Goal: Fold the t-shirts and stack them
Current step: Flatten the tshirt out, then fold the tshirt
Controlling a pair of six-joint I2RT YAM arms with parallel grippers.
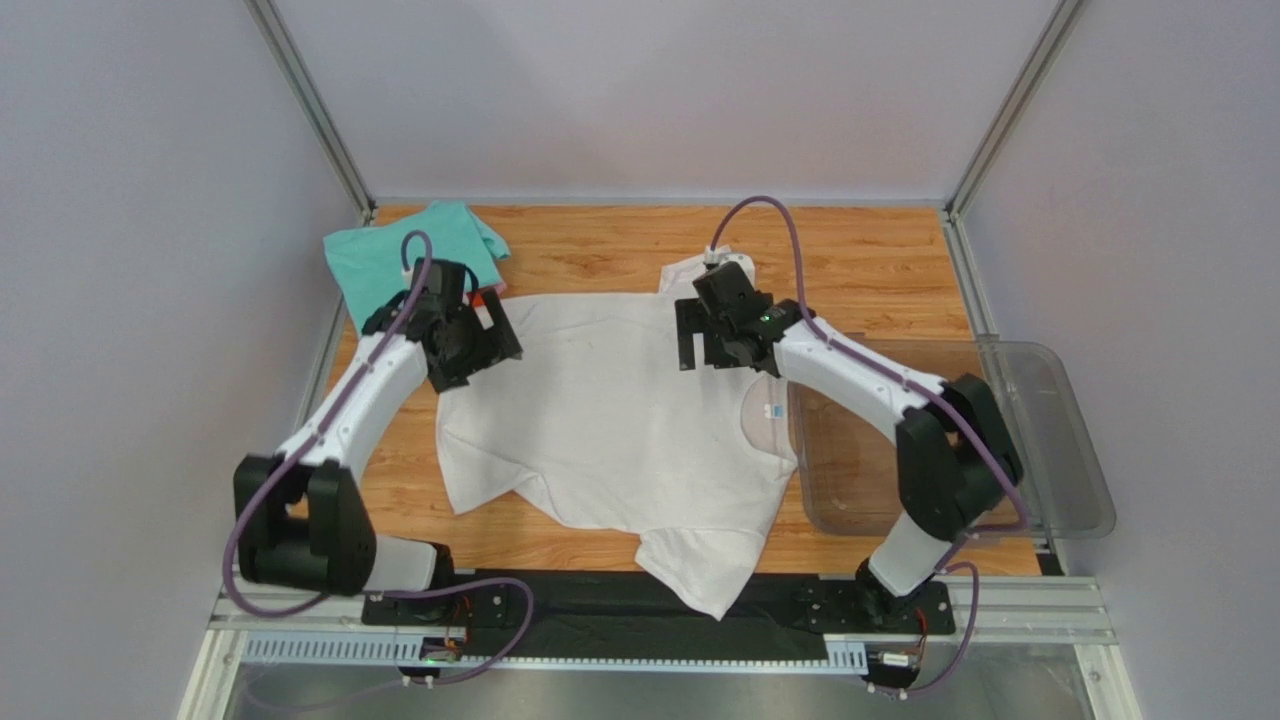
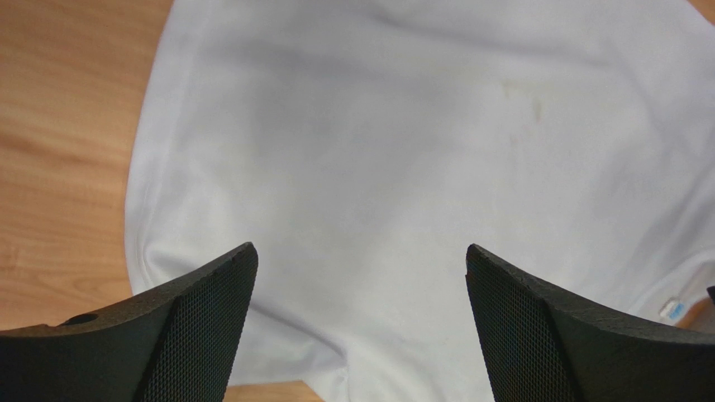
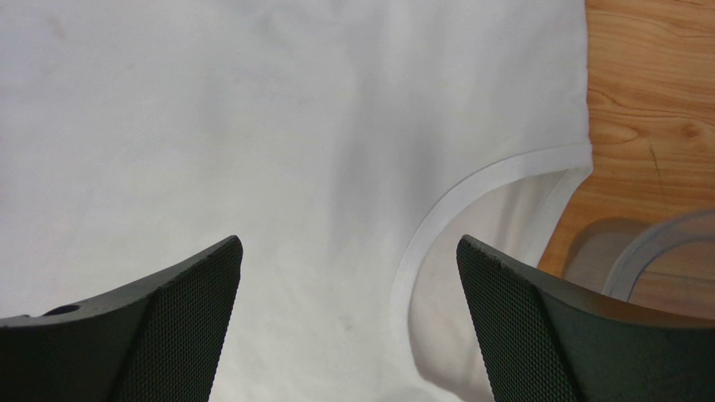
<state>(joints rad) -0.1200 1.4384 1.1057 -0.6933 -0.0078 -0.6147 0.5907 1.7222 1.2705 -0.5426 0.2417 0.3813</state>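
Top external view showed the white t-shirt spread flat across the middle of the wooden table, its collar toward the right, just beside the clear plastic bin. One sleeve hung over the near edge; the other lay at the far side by the right arm. A small blue neck label sat at the collar. A teal t-shirt lay folded in the far left corner, just beyond the left gripper, which hung over the white shirt's far left corner. The right gripper hung over the far right part of the shirt, near the collar. In both wrist views the fingers stood spread wide with nothing between them, only white cloth below; they were not touching it.
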